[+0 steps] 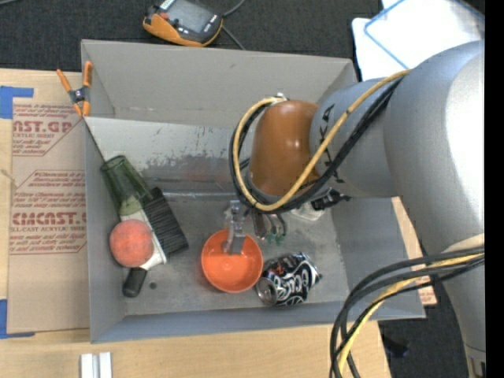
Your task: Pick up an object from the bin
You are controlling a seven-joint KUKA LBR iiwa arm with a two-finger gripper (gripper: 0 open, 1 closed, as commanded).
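Observation:
My gripper (253, 233) hangs low at the bin's front middle, over the far right rim of a small orange bowl (228, 268). It is open: one grey finger (235, 231) points down into the bowl, the other stands just outside the rim to the right. Nothing is held between them. A crushed black-and-white can (289, 279) lies directly right of the bowl, close under the gripper's right side.
On the left lie an orange ball (131, 242), a brush with black bristles (166, 221) and a dark green bottle (122, 181). The arm with its orange cover and cables hangs over the bin's right half.

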